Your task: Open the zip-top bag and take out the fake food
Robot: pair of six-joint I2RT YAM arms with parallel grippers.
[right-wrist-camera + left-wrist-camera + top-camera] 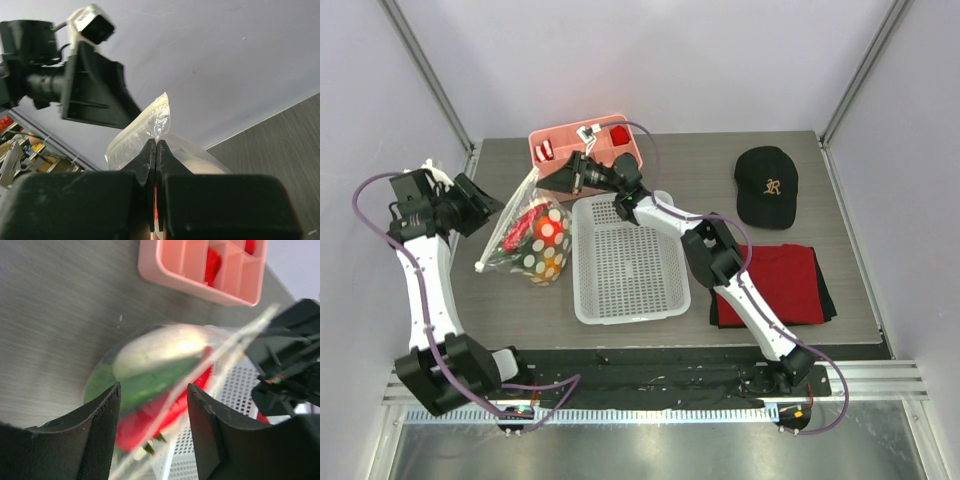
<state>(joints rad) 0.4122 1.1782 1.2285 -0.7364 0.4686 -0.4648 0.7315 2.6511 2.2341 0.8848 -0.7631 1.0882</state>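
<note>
The zip-top bag (532, 238) hangs tilted left of the white basket, with fake food (535, 225) inside it. My right gripper (563, 181) is shut on the bag's clear top edge (150, 122) and holds it up; its jaws (156, 146) are pressed together on the plastic. My left gripper (485, 208) is open at the bag's left side. In the left wrist view the bag (230, 347) shows blurred between and beyond the open fingers (102, 432), with a whitish piece (160, 347), a green piece (145, 385) and a red piece (142, 425) in it.
A white perforated basket (582, 300) stands right of the bag. A pink compartment tray (560, 140) with red pieces is at the back, also in the left wrist view (175, 270). A black cap (767, 185) and a red cloth (780, 285) lie to the right.
</note>
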